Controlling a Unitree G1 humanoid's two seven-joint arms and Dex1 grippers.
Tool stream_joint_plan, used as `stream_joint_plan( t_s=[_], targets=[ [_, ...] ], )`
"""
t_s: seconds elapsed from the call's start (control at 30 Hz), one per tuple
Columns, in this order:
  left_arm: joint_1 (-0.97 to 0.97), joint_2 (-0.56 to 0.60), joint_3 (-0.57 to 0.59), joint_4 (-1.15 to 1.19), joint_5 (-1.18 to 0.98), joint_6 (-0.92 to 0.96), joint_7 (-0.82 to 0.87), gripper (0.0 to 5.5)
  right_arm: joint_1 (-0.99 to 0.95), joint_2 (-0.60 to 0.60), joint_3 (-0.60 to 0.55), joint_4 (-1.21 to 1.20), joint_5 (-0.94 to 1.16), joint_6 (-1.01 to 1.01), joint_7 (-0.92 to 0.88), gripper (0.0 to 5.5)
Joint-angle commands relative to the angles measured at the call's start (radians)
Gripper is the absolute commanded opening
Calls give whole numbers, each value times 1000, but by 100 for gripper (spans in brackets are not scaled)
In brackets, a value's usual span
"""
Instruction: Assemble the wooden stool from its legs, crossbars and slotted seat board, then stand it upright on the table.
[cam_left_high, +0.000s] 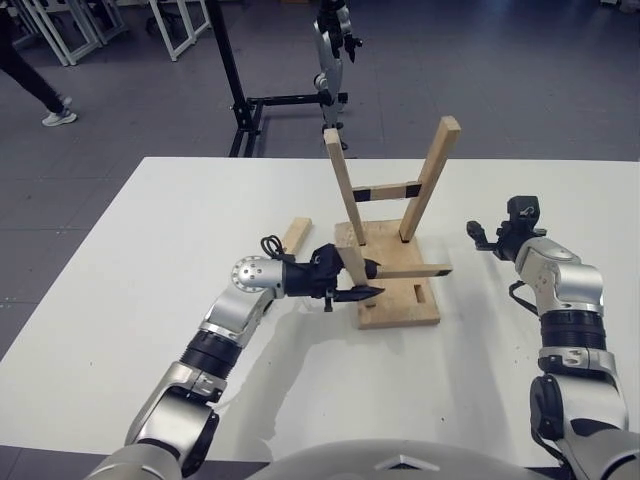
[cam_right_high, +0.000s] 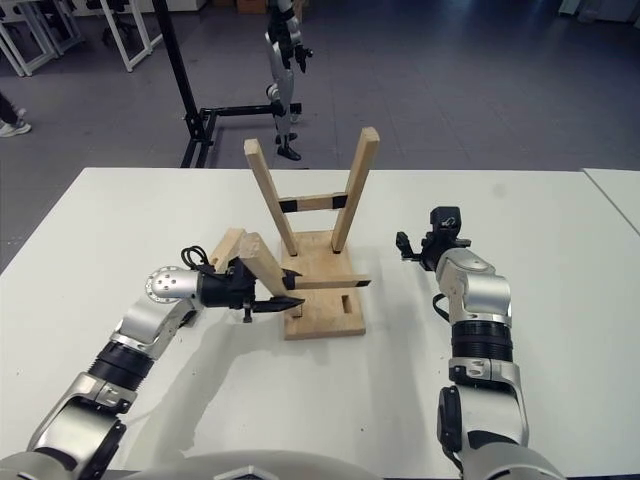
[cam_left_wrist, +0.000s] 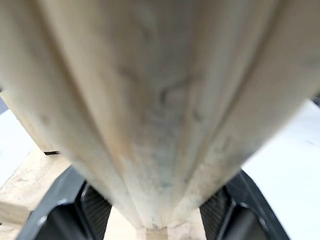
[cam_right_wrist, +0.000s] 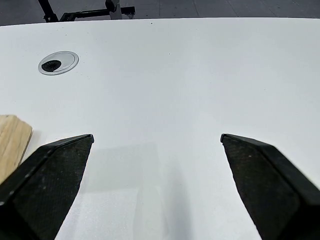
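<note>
The slotted seat board (cam_left_high: 400, 303) lies flat mid-table. Two legs (cam_left_high: 343, 186) stand tilted in its far slots, joined by a crossbar (cam_left_high: 388, 192). My left gripper (cam_left_high: 355, 280) is shut on a third leg (cam_right_high: 262, 262) at the board's left side. That leg leans, and its crossbar (cam_left_high: 412, 271) points right over the board. In the left wrist view the held leg (cam_left_wrist: 160, 115) sits between the dark fingers (cam_left_wrist: 95, 210). My right gripper (cam_right_wrist: 157, 145) is open above bare table, right of the board (cam_right_wrist: 10, 145), and holds nothing.
A loose wooden piece (cam_left_high: 296, 235) lies on the table behind my left arm. A round cable grommet (cam_right_wrist: 58, 62) is set in the tabletop. Beyond the table's far edge stand a black frame (cam_left_high: 250, 105) and another robot (cam_left_high: 332, 50).
</note>
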Motion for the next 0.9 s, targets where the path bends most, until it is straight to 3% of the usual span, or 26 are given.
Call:
stream_joint_plan(
  t_s=[0.03, 0.2, 0.33, 0.43, 0.63, 0.77, 0.9],
  targets=[
    [85, 185, -130, 104, 149, 112, -176, 205, -8, -3, -5, -12, 5, 3, 3, 470],
    [24, 140, -86, 66, 124, 101, -78, 205, -1, 7, -8, -25, 11, 7, -1, 470],
    [59, 58, -54, 93, 191, -97, 108, 205, 5, 7, -10, -32, 13, 12, 1, 470],
    [89, 41, -65, 89, 206, -187, 144, 205, 13, 7, -10, -44, 14, 19, 0, 470],
    [113, 105, -133, 43, 130, -167, -21, 205, 19, 11, -8, -54, 17, 25, 2, 470],
    [36, 135, -104, 47, 58, -108, -125, 205, 26, 17, -5, -65, 25, 31, -1, 470],
    [-18, 118, -70, 68, 51, -90, -117, 205, 35, 24, -4, -75, 27, 35, -7, 470]
  ],
)
